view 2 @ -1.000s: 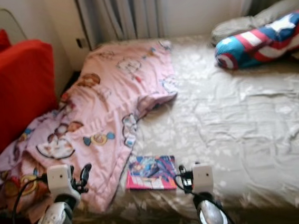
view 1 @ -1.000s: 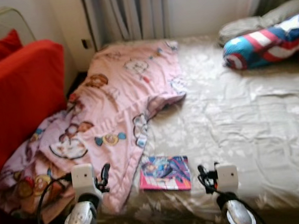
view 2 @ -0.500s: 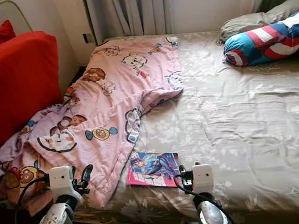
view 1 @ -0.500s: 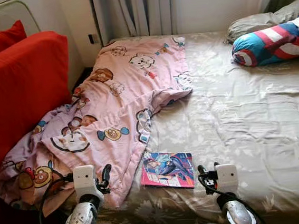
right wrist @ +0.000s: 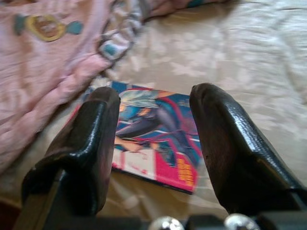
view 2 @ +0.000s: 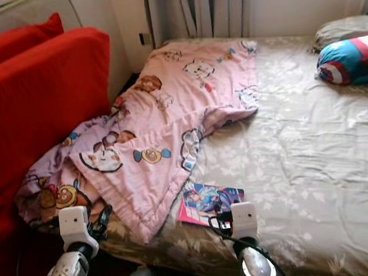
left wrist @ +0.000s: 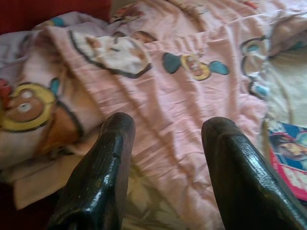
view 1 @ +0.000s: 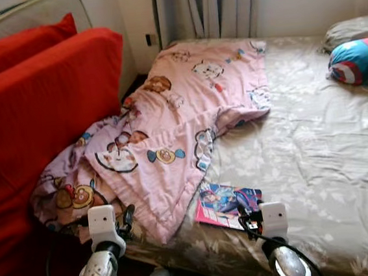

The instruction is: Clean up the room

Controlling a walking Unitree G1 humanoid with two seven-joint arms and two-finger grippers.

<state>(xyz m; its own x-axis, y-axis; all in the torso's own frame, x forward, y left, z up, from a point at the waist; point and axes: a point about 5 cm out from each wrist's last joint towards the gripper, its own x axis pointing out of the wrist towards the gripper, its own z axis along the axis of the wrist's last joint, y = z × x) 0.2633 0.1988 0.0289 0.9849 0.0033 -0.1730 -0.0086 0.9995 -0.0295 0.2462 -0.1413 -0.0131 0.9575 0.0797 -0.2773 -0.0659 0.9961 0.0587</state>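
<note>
**Blanket and comic book on the bed, both grippers spread and holding nothing**

The bed carries a pale floral sheet and runs from the curtained wall down to the robot. A red sofa stands along the bed's left edge, with a red cushion on top of its back.

A pink cartoon-print blanket lies crumpled over the left half of the bed, from the far left corner to the near edge, and its bunched end spills against the sofa.

At the far right corner rest a blue, red and white star-patterned pillow and a grey pillow behind it.

A comic book with a pink and blue cover lies flat near the bed's near edge, just beside the blanket's lower corner.

The right gripper hovers over the book, fingers wide apart, empty. The left gripper is above the blanket's near-edge folds, fingers also wide apart.
</note>
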